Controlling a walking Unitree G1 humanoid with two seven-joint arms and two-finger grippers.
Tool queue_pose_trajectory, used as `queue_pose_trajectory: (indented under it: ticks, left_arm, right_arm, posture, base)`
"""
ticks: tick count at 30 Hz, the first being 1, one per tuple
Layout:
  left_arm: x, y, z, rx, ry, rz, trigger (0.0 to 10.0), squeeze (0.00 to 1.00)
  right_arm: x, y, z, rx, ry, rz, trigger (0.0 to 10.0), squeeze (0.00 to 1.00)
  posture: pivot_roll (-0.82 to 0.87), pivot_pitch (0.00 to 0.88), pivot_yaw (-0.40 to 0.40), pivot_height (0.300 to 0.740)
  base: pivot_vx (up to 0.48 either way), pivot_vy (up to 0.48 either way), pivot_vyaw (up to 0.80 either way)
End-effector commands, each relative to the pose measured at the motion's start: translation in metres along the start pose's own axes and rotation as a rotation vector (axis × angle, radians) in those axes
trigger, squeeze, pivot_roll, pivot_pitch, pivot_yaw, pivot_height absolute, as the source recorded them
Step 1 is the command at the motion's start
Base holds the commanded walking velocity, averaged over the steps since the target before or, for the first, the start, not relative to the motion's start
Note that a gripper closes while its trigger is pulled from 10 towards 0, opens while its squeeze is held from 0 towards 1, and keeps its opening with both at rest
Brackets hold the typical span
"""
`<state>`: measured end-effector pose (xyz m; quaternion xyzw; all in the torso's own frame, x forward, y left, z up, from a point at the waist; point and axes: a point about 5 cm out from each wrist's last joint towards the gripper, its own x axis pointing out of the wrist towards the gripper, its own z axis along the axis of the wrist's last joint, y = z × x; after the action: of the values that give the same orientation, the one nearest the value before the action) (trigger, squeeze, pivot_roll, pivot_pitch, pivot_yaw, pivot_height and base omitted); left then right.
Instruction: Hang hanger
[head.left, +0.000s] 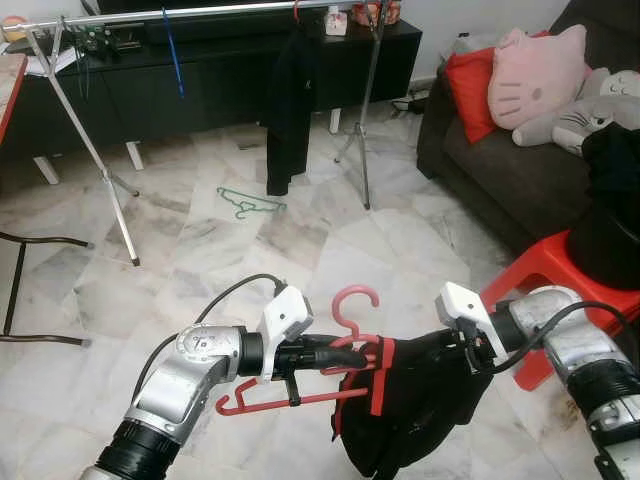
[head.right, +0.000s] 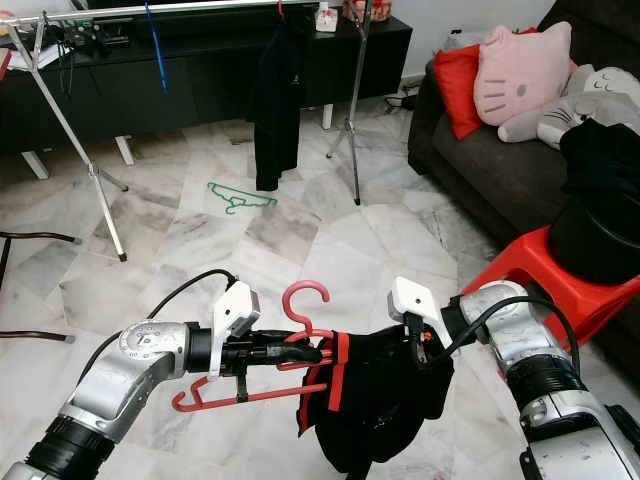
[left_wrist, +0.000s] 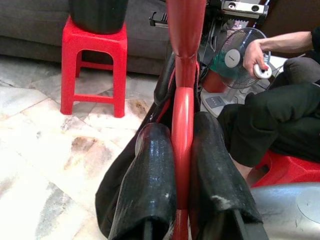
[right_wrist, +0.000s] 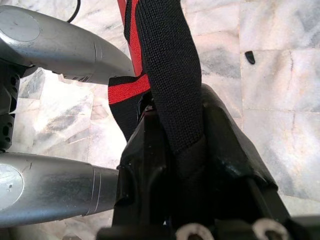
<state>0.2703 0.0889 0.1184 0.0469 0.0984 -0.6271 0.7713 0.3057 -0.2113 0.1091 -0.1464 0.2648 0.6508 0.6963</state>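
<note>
Now the left claw (head.left: 335, 355) is clamping shut on the neck of the red hanger (head.left: 300, 395), its pads pressing the plastic from both sides in the left wrist view, while the right claw (right_wrist: 175, 150) is pinching closed on the black garment (head.left: 400, 410) with red trim. Hanger and cloth are hovering between the two arms, low in front of the robot, well short of the clothes rail (head.left: 180, 12). The hanger is looking light, stiff and rather slick, so the neck is probably the safest hold; the garment is sagging soft and limp.
</note>
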Motion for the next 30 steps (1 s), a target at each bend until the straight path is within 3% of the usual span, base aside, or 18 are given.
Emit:
queue_pose_trajectory:
  ticks: [1, 14, 22, 27, 28, 30]
  left_arm:
    - [0.007, 0.0, 0.016, 0.049, -0.04, -0.041, 10.0, 1.0]
    - [-0.003, 0.0, 0.012, 0.056, 0.011, -0.062, 10.0, 1.0]
    - [-0.036, 0.024, 0.009, 0.056, -0.004, 0.2, 10.0, 1.0]
    - [-0.045, 0.029, 0.001, 0.049, -0.007, 0.326, 10.0, 1.0]
    - [-0.048, 0.033, -0.008, 0.014, -0.018, 0.4, 10.0, 1.0]
    - [-0.048, 0.035, -0.011, -0.002, -0.024, 0.43, 10.0, 1.0]
  right_arm:
    - [0.003, -0.001, 0.003, -0.008, 0.0, 0.009, 0.0, 0.0]
    - [0.002, 0.0, -0.02, 0.001, 0.123, -0.077, 0.0, 0.0]
    - [-0.003, -0.013, -0.031, 0.037, 0.127, -0.353, 0.0, 0.0]
    - [-0.002, -0.018, -0.031, 0.055, 0.092, -0.454, 0.0, 0.0]
    - [-0.001, -0.021, -0.028, 0.058, 0.064, -0.491, 0.0, 0.0]
    - [0.0, -0.022, -0.027, 0.061, 0.052, -0.502, 0.0, 0.0]
  posture:
    - [-0.06, 0.08, -0.075, 0.74]
    - [-0.06, 0.076, -0.076, 0.74]
    - [-0.05, 0.066, -0.079, 0.74]
    - [-0.05, 0.063, -0.081, 0.74]
    - [-0.05, 0.063, -0.081, 0.74]
    - [-0.05, 0.063, -0.081, 0.74]
  base:
    - [0.0, 0.0, 0.0]
    - [0.0, 0.0, 0.0]
    - [0.0, 0.0, 0.0]
    - [0.0, 0.0, 0.0]
    - [0.0, 0.0, 0.0]
    - [0.0, 0.0, 0.0]
